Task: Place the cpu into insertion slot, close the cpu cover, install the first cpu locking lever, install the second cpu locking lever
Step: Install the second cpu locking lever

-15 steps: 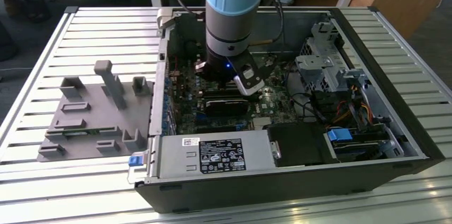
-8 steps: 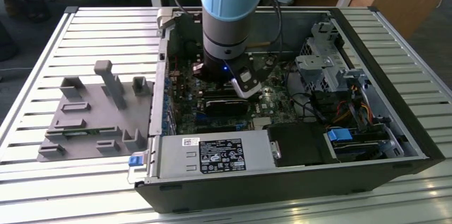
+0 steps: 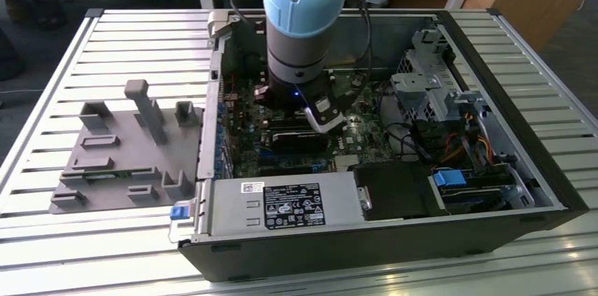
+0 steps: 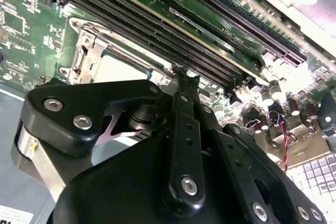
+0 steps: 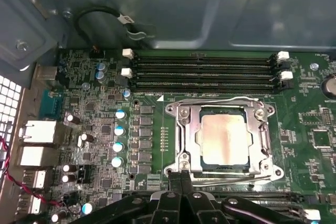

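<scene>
1. We see open room above the cpu cover (image 5: 223, 139), shut flat over the cpu (image 5: 224, 139).
2. Memory slots (image 5: 205, 71) run just beside it.
3. Capacitors (image 5: 119, 139) stand nearby.
4. The gripper (image 5: 181, 178) touches the socket's edge.

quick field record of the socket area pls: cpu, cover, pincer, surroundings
cpu: small flat square chip with pale silvery-tan metal face, seated in the square silvery-rimmed insertion slot
cover: thin silvery metal frame with central window, lying flat over the chip
pincer: black fingers together, tips at the socket's edge, against a thin wire lever; nothing visibly carried
memory slots: four long black empty slots beside the socket
case: open black computer case on a slatted metal table
grey fixture: moulded grey tray at the exterior view's left
</scene>
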You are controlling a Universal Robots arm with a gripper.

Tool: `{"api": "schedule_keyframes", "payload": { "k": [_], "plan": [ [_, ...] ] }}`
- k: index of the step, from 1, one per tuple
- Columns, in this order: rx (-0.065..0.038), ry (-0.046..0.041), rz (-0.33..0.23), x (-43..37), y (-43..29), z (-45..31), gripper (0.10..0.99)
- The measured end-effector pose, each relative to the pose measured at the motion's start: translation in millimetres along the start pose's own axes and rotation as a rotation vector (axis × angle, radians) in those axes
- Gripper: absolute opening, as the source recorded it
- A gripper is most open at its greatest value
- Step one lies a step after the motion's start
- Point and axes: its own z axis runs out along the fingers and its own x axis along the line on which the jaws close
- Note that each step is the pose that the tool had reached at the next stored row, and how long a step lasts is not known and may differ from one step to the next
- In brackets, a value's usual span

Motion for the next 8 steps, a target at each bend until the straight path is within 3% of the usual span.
{"api": "schedule_keyframes", "payload": {
  "k": [3, 8],
  "plan": [
    [-0.001, 0.0001, 0.000, 0.3, -1.3, 3.8, 0.110],
    [-0.015, 0.0001, 0.000, 1.8, -2.7, 8.0, 0.110]
  ]
}}
